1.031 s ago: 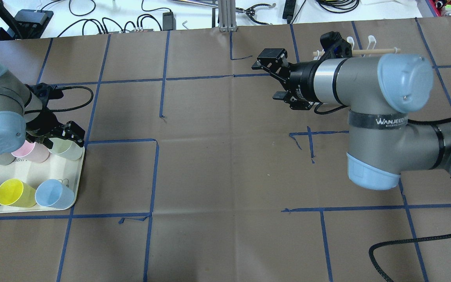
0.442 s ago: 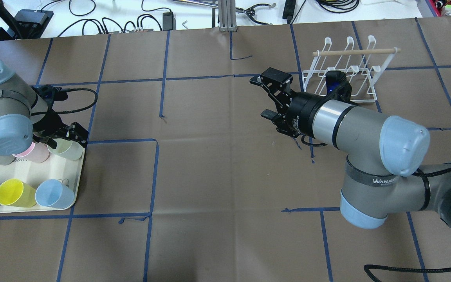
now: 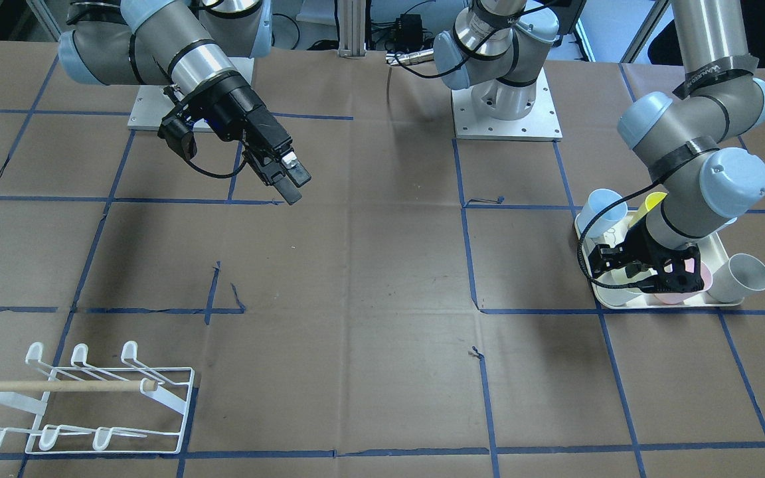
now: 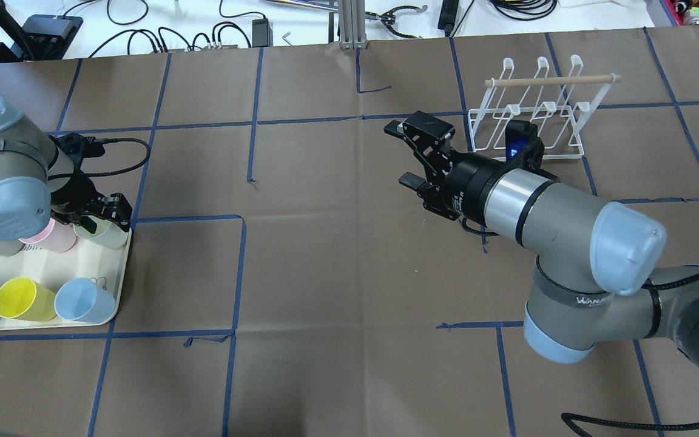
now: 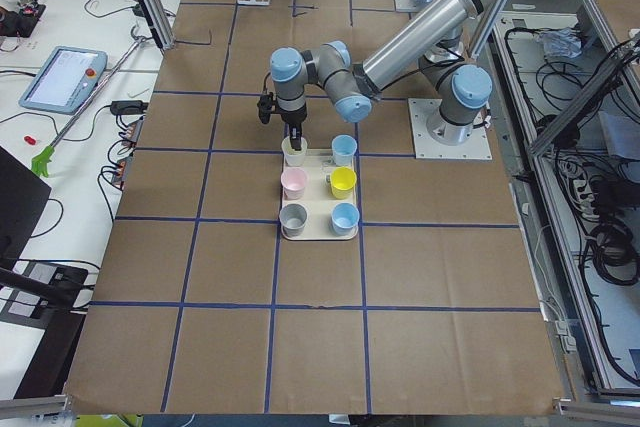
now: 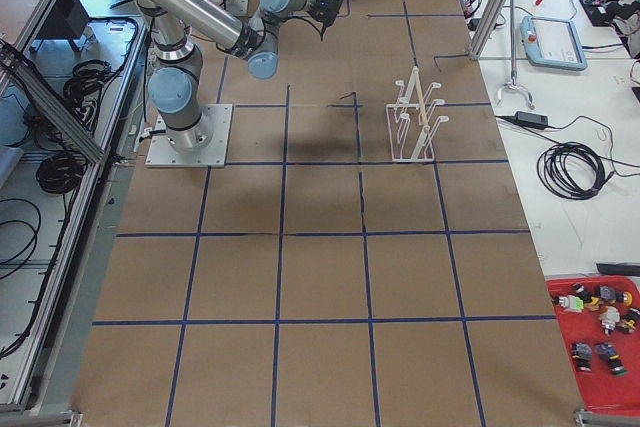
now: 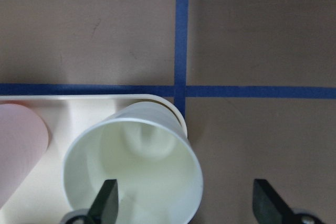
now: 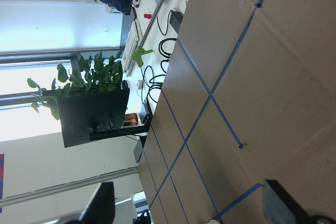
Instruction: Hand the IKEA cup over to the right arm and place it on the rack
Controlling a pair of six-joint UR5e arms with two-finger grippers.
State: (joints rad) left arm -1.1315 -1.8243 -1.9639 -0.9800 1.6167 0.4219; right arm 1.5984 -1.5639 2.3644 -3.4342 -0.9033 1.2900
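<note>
1. L jaws released, straddling pale-green cup (image 7: 134, 174) wall at tray (image 7: 79, 109) corner; one finger (image 7: 107, 202) inside.
2. Risk: lopsided close shoves cup vs pink cup (image 7: 18, 150) or off tray lip.
3. R jaws spread, empty, near rack (image 4: 550, 79); sloppy handover = drop.

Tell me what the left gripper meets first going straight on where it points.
Likely the pale green cup: the left gripper straddles its wall, jaws open, one inside heading for its floor.
</note>
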